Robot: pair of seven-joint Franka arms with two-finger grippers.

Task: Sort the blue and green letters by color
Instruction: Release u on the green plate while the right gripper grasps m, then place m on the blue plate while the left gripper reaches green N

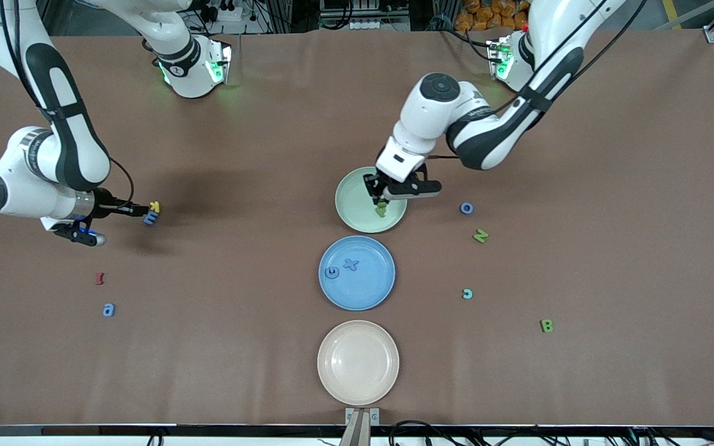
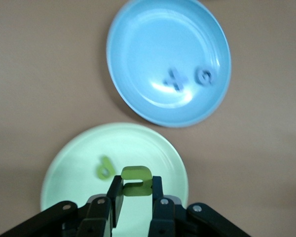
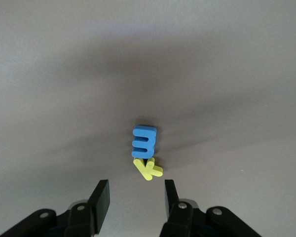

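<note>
- The left gripper [image 1: 383, 199] hangs over the green plate [image 1: 354, 210], its fingers [image 2: 117, 197] clamped on a green letter [image 2: 136, 180].
- A second green letter [image 2: 104, 167] lies in that green plate, just beside the held one.
- Next toward the front camera sits the blue plate [image 1: 372, 294], with a blue X [image 1: 350, 264] and a blue G-like letter [image 1: 332, 272] lying in it.
- Nearest the camera in the same row is the cream plate [image 1: 357, 387].
- Toward the left arm's end of the table lie a blue o [image 1: 467, 208], a green N [image 1: 480, 235], a teal letter [image 1: 467, 293] and a green B [image 1: 546, 326], all apart from each other.
- The right gripper [image 3: 136, 197] is low at the right arm's end, jaws apart with nothing between them, pointing at a blue E [image 3: 144, 141] and a yellow K [image 3: 148, 169] that touch each other.
- Nearer the camera there lie a dark red I [image 1: 100, 279] and a blue a [image 1: 108, 310].
</note>
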